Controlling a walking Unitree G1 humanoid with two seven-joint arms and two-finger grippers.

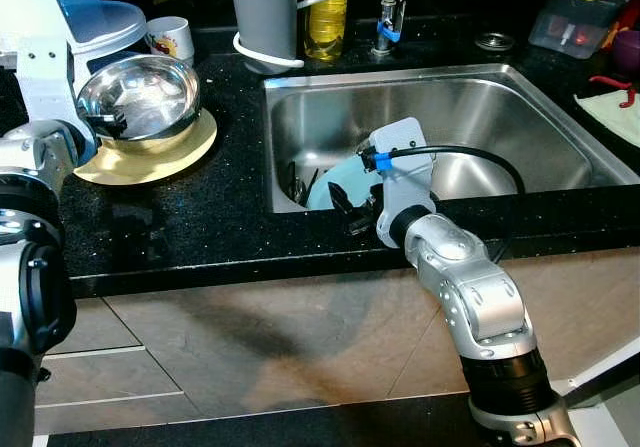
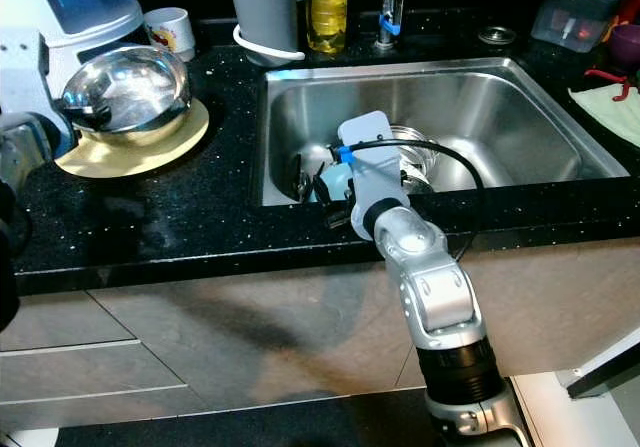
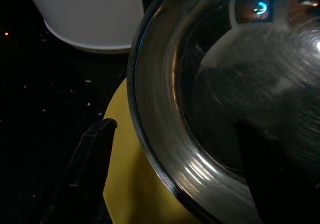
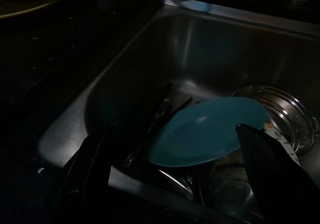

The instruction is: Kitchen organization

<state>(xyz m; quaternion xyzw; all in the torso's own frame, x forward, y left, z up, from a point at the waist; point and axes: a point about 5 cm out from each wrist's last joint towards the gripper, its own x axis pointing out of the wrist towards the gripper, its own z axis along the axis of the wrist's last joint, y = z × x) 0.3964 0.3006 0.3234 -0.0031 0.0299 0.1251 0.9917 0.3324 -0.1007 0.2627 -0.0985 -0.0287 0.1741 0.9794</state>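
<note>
A steel bowl (image 1: pixel 140 97) sits on a yellow plate (image 1: pixel 190 149) on the black counter, left of the sink (image 1: pixel 500 97). My left gripper (image 1: pixel 108 122) is open astride the bowl's near-left rim: one finger (image 3: pixel 90 159) lies outside over the yellow plate, the other inside the bowl (image 3: pixel 230 83). My right gripper (image 1: pixel 345 207) hovers open over the sink's front-left corner. Just beyond its fingers (image 4: pixel 92 159) a blue plate (image 4: pixel 205 131) rests tilted on other dishes, without touching them. Beside the plate are a steel pot (image 4: pixel 285 114) and some cutlery (image 4: pixel 160 116).
Along the back of the counter stand a white mug (image 1: pixel 172 35), a grey cylinder (image 1: pixel 265 12), a yellow oil bottle (image 1: pixel 325 7) and the tap (image 1: pixel 388 17). A white appliance (image 1: pixel 90 17) is at far left. A sponge box (image 1: pixel 580 17) and cloth (image 1: pixel 615 112) are at right.
</note>
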